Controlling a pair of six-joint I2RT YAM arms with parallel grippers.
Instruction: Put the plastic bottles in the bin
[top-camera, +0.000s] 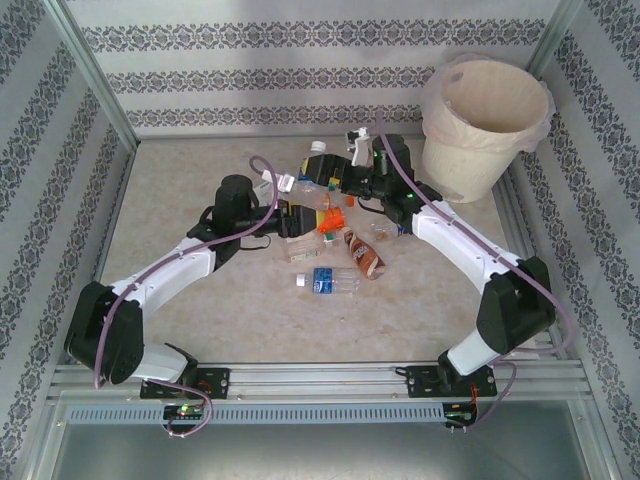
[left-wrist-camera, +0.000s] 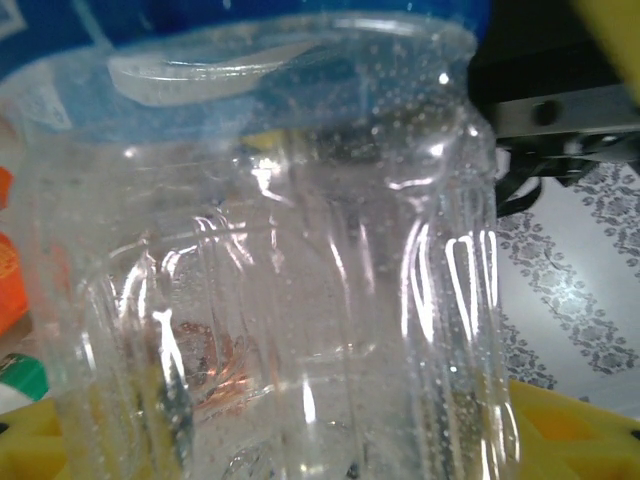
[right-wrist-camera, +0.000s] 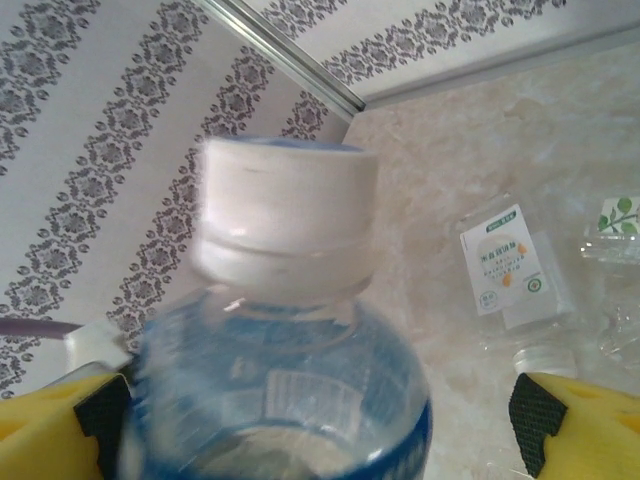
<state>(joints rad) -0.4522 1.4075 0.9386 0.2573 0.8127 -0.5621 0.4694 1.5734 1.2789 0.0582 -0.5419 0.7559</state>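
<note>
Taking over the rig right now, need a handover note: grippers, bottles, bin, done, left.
Left gripper: shut on a clear blue-label bottle, at the pile.
Right gripper: open, fingers either side of a white-capped bottle, not gripping. It may be the same bottle, can't confirm.
Bin: far right corner, upright, liner in. What shows of its inside holds no bottle.
Pile: between the arms. A blue-label bottle and a brown bottle lie on its near side.
Done: nothing visibly binned.
Left: all the bottles.
</note>
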